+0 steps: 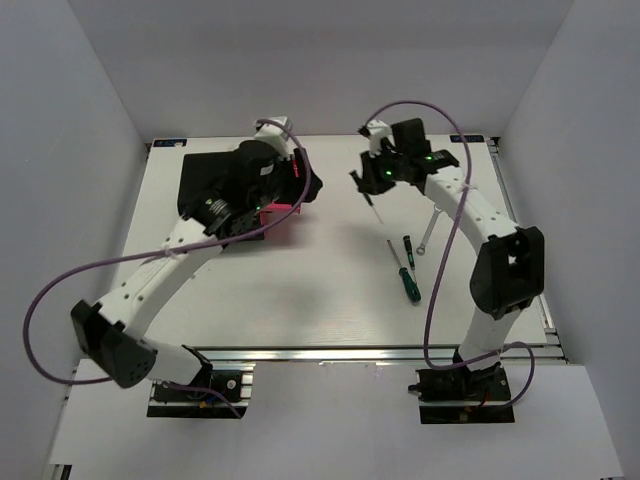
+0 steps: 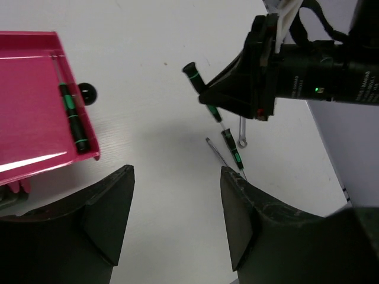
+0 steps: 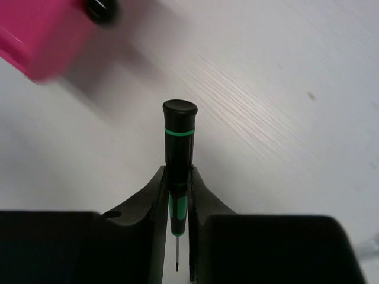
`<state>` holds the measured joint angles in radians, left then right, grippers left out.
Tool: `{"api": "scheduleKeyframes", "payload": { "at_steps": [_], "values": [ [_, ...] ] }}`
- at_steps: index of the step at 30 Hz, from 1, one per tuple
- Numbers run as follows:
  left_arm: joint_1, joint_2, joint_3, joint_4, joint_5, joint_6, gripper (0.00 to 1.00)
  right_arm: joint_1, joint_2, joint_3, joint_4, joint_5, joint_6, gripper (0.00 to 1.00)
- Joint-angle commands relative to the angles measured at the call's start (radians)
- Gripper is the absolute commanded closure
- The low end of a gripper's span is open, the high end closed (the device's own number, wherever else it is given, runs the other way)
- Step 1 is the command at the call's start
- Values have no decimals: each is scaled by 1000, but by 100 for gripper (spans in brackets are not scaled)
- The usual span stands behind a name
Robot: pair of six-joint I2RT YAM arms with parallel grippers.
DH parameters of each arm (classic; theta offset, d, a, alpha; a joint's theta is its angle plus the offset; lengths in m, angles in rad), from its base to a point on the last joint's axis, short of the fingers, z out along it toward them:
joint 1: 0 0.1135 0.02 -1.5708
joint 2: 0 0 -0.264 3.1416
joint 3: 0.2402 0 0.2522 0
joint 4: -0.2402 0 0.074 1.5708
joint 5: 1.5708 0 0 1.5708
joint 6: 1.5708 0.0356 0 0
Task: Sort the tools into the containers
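Observation:
My right gripper (image 1: pixel 368 185) is shut on a slim black-handled screwdriver (image 3: pixel 179 139) and holds it above the table, right of the open pink drawer (image 1: pixel 280 215). The black cabinet (image 1: pixel 212 180) stands at the back left. In the left wrist view the drawer (image 2: pixel 32 89) holds one slim screwdriver (image 2: pixel 72 118); its knob (image 2: pixel 87 93) faces right. My left gripper (image 2: pixel 177 207) is open and empty over bare table beside the drawer. A green-handled screwdriver (image 1: pixel 406 278), another slim black one (image 1: pixel 407 248) and a silver wrench (image 1: pixel 428 235) lie on the table.
The white table (image 1: pixel 300 290) is boxed in by grey walls on the left, back and right. The right arm's purple cable (image 1: pixel 440 290) loops over the tools. The pink drawer corner (image 3: pixel 41 35) shows at the top left of the right wrist view.

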<state>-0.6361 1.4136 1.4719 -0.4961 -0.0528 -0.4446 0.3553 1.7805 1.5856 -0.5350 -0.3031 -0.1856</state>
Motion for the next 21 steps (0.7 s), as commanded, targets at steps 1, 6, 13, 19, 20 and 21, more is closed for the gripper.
{"api": "scheduleKeyframes", "payload": {
  "at_steps": [1, 6, 13, 19, 20, 21],
  "values": [
    [3, -119, -79, 8, -152, -31, 30, 80, 68, 105, 102, -123, 276, 100],
    [3, -237, -154, -7, -222, -88, 30, 200, 186, 301, 332, -33, 579, 100],
    [3, -314, -202, -27, -263, -124, 31, 281, 390, 553, 455, 61, 808, 100],
    [3, -324, -208, -41, -263, -135, 31, 310, 473, 561, 510, 110, 815, 100],
    [3, -326, -206, -39, -262, -137, 30, 310, 471, 550, 506, 107, 807, 100],
    [3, -326, -206, -36, -257, -135, 30, 310, 468, 536, 503, 93, 796, 100]
  ]
}}
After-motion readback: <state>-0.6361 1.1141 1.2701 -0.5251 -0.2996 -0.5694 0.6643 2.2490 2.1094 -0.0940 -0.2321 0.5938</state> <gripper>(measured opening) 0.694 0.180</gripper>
